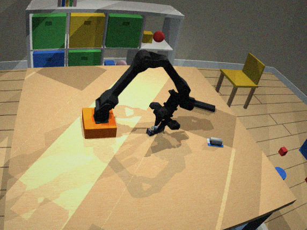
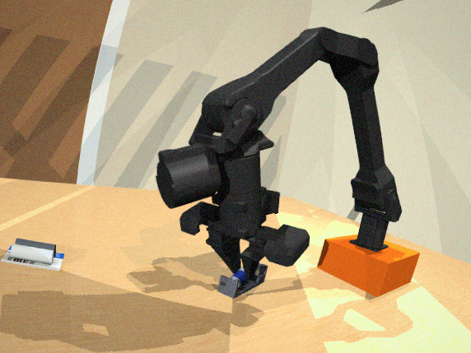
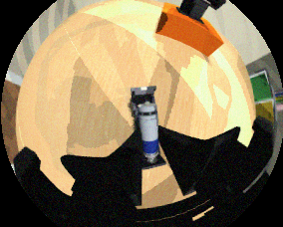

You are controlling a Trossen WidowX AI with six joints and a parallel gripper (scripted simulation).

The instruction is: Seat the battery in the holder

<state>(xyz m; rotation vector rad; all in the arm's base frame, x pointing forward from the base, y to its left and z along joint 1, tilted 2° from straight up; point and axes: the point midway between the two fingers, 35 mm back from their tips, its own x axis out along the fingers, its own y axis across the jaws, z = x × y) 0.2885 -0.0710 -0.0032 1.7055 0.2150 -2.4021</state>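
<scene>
The battery (image 1: 154,128) (image 2: 239,276) (image 3: 149,128) is pale grey with a blue band near one end. My gripper (image 2: 244,274) (image 3: 147,129) is shut on it, with one finger on each side. The dark grey holder (image 1: 149,132) (image 2: 227,287) (image 3: 143,91) is directly under the fingers on the table. The battery lies lengthwise over or in it, between its two end walls, slightly slanted in the wrist view. Its blue-banded end is at the holder's near end in that view. The fingers hide much of the holder, and I cannot tell whether the battery is fully down, or see the spring clearly.
A grey cylinder on a small blue and white card (image 1: 210,144) (image 2: 55,264) lies on the table away from the gripper. The orange block (image 1: 100,133) (image 2: 372,270) (image 3: 186,35) carries the arm's base. A shelf and a yellow chair (image 1: 239,79) stand beyond the table.
</scene>
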